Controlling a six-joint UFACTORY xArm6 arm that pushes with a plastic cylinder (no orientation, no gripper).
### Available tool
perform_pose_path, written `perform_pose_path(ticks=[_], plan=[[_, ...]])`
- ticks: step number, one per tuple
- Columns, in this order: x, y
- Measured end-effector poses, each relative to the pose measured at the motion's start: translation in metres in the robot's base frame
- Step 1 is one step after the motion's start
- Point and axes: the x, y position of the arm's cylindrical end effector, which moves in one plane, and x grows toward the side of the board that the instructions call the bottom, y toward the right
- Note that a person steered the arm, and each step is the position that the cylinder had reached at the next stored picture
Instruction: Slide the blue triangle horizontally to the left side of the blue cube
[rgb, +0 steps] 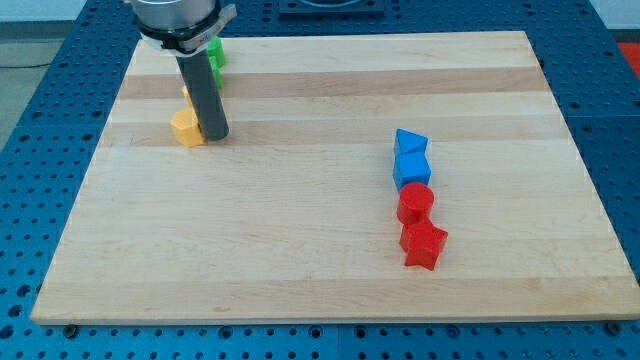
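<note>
The blue triangle (409, 141) lies right of the board's centre, touching the top side of the blue cube (411, 167). My tip (215, 135) is far away at the view's upper left, touching the right side of a yellow block (186, 127). The rod stands upright and hides part of what is behind it.
A red cylinder (415, 204) sits just below the blue cube, and a red star-shaped block (424, 243) below that. A green block (216, 56) and a bit of a yellow block (187, 93) show behind the rod. The wooden board (300, 250) lies on a blue perforated table.
</note>
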Motion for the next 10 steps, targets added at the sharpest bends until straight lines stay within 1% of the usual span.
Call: perform_pose_path(ticks=[1,2,4,5,6,8,9,10], plan=[[0.001,0.037],[-0.002,0.100],[-0.007,0.246],[0.008,0.291],[0.033,0.282],[0.038,0.213],[0.053,0.196],[0.079,0.193]])
